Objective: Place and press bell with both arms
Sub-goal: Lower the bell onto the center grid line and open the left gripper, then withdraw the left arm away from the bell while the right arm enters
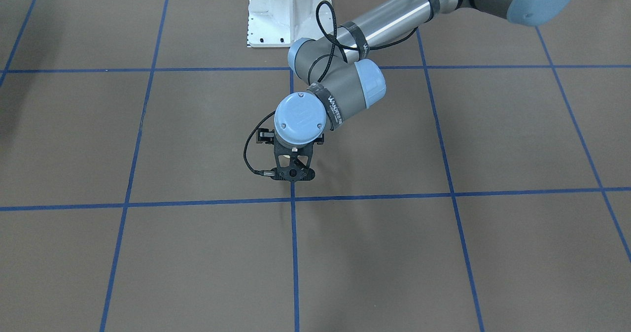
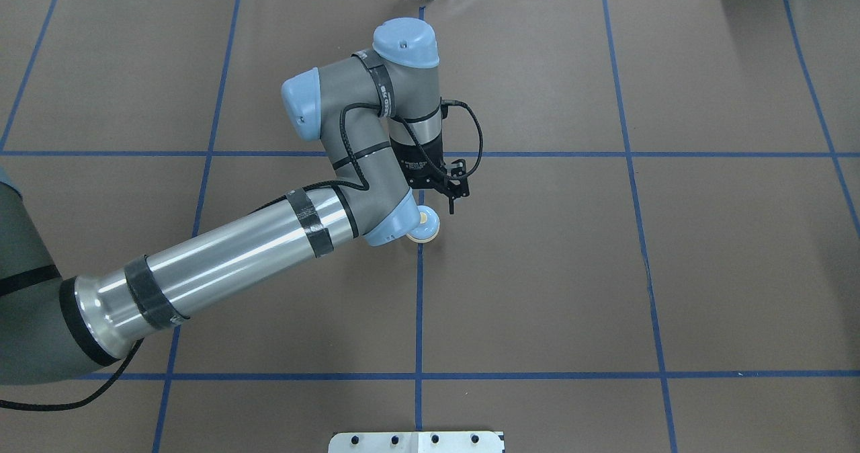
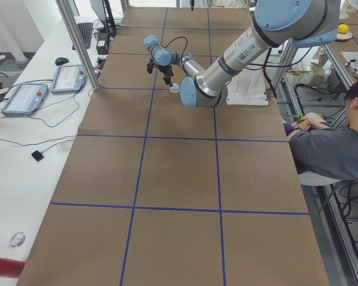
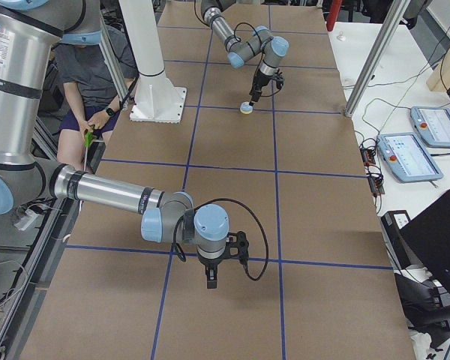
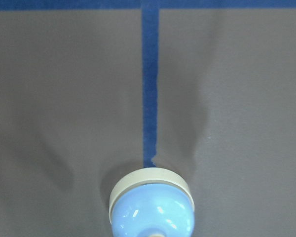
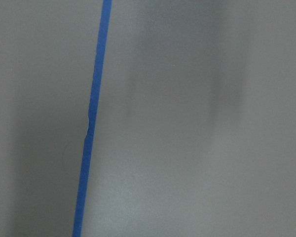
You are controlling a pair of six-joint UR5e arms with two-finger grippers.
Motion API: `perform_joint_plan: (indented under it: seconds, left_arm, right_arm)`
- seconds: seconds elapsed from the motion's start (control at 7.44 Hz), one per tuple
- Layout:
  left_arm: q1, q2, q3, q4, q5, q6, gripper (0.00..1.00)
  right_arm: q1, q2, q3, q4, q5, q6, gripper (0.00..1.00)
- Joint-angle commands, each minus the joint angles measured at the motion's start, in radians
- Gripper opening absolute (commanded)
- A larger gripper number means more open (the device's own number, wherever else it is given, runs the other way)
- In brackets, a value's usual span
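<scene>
The bell (image 2: 426, 227), a light-blue dome on a cream rim, stands on the brown table on a blue tape line, half hidden by my left wrist's joint cap. It fills the bottom of the left wrist view (image 5: 152, 210) and shows in the right side view (image 4: 246, 108). My left gripper (image 2: 451, 206) hangs just above it with its fingers wide apart and looks open and empty. In the front view the bell and the fingers are hidden under the wrist. My right gripper (image 4: 212, 283) points down over bare table near the table's right end, far from the bell. I cannot tell whether it is open.
The white pedestal (image 2: 416, 441) stands at the table's near edge. Blue tape lines (image 2: 419, 305) cross the brown mat. A seated person (image 3: 334, 149) is beside the pedestal. Tablets (image 4: 420, 150) and cables lie on the white side bench.
</scene>
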Motion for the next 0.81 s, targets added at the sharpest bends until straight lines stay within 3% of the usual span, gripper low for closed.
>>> perform_joint_plan:
  seconds: [0.0,0.27,0.67]
  left_arm:
    - [-0.107,0.019,-0.076,0.004,0.001,0.007,0.99]
    - [-0.195,0.12,-0.191,0.002,0.002,0.097,0.99]
    - [-0.287,0.417,-0.4,-0.003,0.002,0.377,0.99]
  right_arm:
    - [0.001,0.016,0.016,0.003,0.002,0.001,1.0]
    - [0.001,0.042,0.076,0.003,0.002,-0.001,1.0]
    - [0.0,0.092,0.172,0.001,0.02,0.054,1.0]
